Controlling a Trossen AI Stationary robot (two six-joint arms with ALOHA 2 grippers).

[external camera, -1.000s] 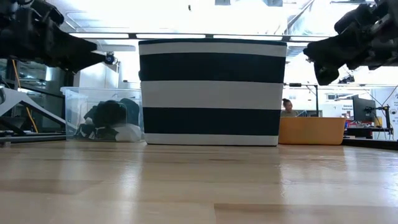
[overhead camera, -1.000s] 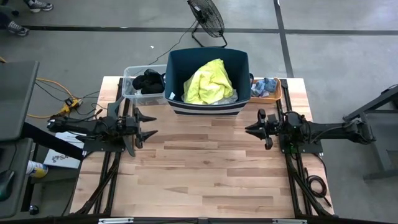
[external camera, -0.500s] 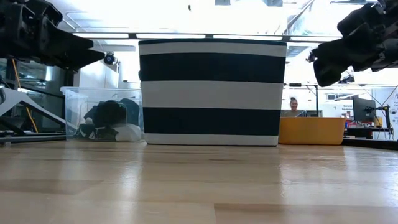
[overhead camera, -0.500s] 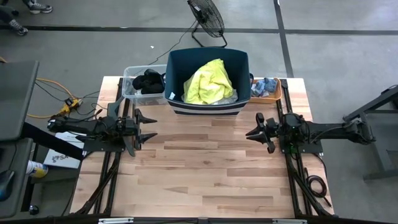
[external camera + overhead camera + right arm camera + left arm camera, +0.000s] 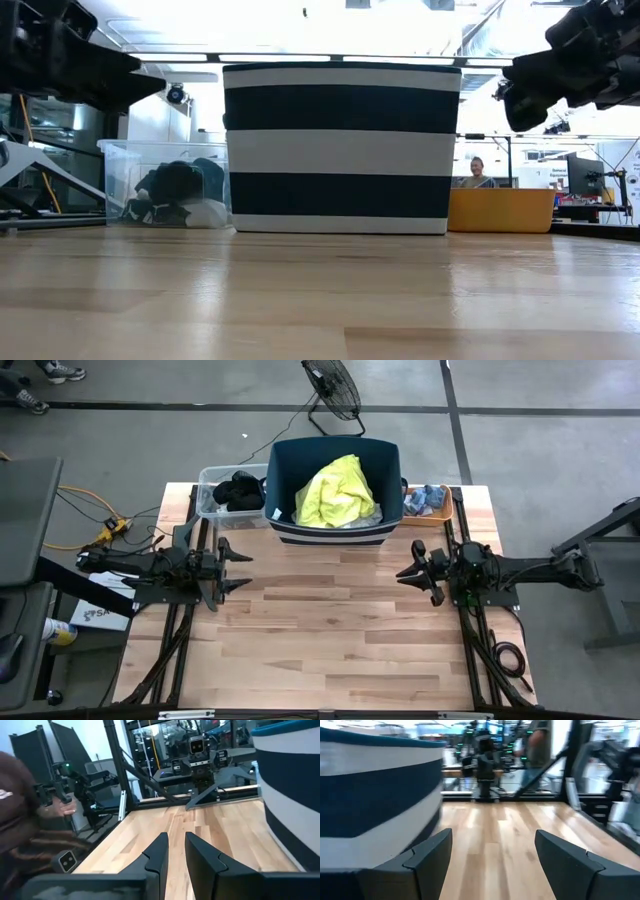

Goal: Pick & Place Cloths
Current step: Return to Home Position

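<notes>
Over the bare wood of the table [image 5: 330,640], both arms hang level, each on its own side, facing each other across the middle. The left gripper [image 5: 240,569] has its fingers spread wide with nothing between them. The right gripper [image 5: 402,573] has its fingers drawn almost together, also empty. The cloths sit along the far edge: the neon yellow shirt [image 5: 335,492] heaped in the striped navy tub [image 5: 334,444], dark garments [image 5: 238,492] in the clear container [image 5: 208,482], and blue and grey socks [image 5: 428,498] in the orange tray [image 5: 441,518]. With sorting apparently done, the risk now is in the retreat. The left gripper's wide fingers pass near the tub's corner, so a careless swing could nudge it. The shirt lies below the tub's rim.
</notes>
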